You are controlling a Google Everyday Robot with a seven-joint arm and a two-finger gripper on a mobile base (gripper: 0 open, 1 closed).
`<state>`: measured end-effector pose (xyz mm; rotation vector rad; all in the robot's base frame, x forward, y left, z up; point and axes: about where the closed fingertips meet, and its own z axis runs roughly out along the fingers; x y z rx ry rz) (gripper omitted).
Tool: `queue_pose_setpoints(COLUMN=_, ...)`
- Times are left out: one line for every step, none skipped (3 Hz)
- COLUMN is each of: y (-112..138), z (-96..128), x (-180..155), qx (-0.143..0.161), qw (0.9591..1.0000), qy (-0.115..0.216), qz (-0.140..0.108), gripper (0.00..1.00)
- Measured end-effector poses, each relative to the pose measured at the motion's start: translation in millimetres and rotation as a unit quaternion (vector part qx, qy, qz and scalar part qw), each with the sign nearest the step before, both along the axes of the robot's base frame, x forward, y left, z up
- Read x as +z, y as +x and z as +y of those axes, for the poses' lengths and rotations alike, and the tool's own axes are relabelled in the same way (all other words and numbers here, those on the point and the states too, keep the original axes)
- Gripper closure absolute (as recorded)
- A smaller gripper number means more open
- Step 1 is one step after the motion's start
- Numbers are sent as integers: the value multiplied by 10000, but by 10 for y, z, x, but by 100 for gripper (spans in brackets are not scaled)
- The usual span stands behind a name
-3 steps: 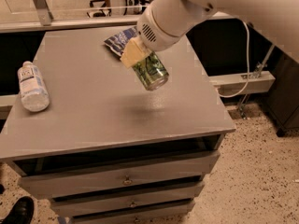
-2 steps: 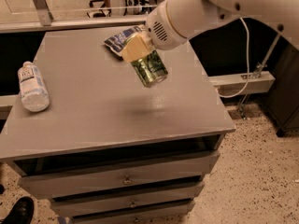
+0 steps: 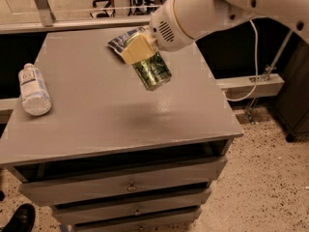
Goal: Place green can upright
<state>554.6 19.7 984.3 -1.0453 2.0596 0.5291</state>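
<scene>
The green can (image 3: 153,71) with pale swirly markings hangs tilted in the air above the middle of the grey cabinet top (image 3: 96,115), its silver end pointing down and to the right. My gripper (image 3: 140,50) is shut on the can's upper part, with a cream-coloured finger (image 3: 136,49) across it. The white arm comes in from the upper right. The can casts a shadow on the top below it.
A clear plastic water bottle (image 3: 34,90) with a white label lies on the left side of the top. A dark blue snack bag (image 3: 121,37) lies at the back, partly behind the gripper. Drawers are below the front edge; a shoe (image 3: 19,219) shows at the bottom left.
The arm has shifted slightly with the can still held in the air; the can stays tilted above the middle of the top.
</scene>
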Motion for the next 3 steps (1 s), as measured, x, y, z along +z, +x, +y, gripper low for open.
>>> queue_pose_setpoints(y=12, z=18, x=27, qx=-2, qw=9999, qy=95, qz=-97, gripper=100)
queue_pose_setpoints(y=55, z=148, x=60, qx=69, qw=9958, qy=743, qz=-530, gripper=100)
queue_pose_setpoints(y=215, z=233, x=178, qx=71, qw=9809, qy=1678, qz=-980, gripper=100)
